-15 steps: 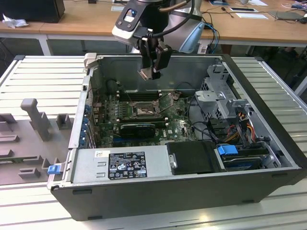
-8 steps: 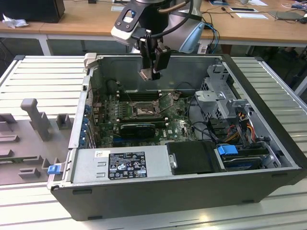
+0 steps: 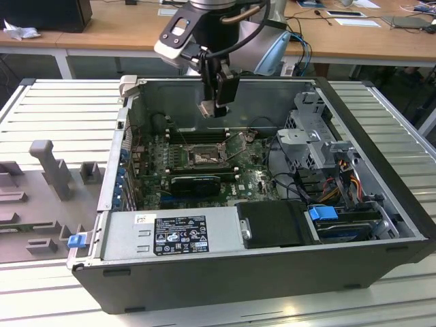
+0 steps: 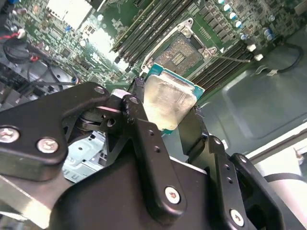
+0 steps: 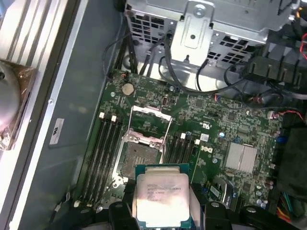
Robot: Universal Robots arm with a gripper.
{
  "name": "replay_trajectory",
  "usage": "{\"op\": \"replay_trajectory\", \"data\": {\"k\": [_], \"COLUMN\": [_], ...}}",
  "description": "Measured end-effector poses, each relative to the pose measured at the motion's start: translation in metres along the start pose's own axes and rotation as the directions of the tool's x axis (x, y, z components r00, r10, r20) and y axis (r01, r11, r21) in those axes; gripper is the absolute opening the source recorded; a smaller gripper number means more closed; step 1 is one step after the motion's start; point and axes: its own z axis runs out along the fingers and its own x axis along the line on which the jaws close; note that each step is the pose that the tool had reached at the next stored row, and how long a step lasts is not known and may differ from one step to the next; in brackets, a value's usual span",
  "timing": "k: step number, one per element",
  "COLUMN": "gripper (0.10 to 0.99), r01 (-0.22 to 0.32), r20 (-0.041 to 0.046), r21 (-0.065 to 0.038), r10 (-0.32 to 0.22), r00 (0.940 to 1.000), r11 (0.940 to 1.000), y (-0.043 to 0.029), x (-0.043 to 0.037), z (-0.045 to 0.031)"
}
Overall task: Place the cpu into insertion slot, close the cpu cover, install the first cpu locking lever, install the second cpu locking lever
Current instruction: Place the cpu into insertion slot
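Jaws clamp the flat square silver-topped cpu [image 4: 169, 103]. It hangs above the dark square grey-rimmed insertion slot [image 5: 138, 155].

The arm reaches down from above, its end effector [image 3: 212, 107] pointing downward, fingers [image 4: 144, 132] clamped on the cpu [image 5: 160, 196].

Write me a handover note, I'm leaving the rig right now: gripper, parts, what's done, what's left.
Gripper: shut on the chip, held in the air over the open computer case.
Socket: empty, on the green board beneath the chip; its cover is flipped open.
Done: chip gripped and positioned above the board.
Left: chip not seated, cover not closed, levers not fastened.
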Motion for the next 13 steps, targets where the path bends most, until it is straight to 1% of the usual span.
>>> {"op": "replay_trajectory", "data": {"k": [5, 7, 9, 10, 12, 13], "gripper": [0.525, 0.525, 0.525, 0.525, 0.525, 0.525], "r01": [-0.060, -0.089, -0.106, -0.126, -0.141, -0.155], "r20": [0.0057, 0.0082, 0.0097, 0.0116, 0.0129, 0.0140], "r21": [-0.001, -0.002, -0.003, -0.003, -0.004, -0.004], "r10": [0.060, 0.089, 0.106, 0.126, 0.141, 0.155], "r00": [0.9982, 0.9960, 0.9943, 0.9919, 0.9900, 0.9878], "r11": [0.9982, 0.9960, 0.9943, 0.9920, 0.9900, 0.9879], "y": [0.0000, 0.0000, 0.0000, 0.0000, 0.0000, 0.0000], "x": [0.0000, 0.0000, 0.0000, 0.0000, 0.0000, 0.0001], "z": [0.0004, 0.0006, 0.0008, 0.0009, 0.0009, 0.0010]}}
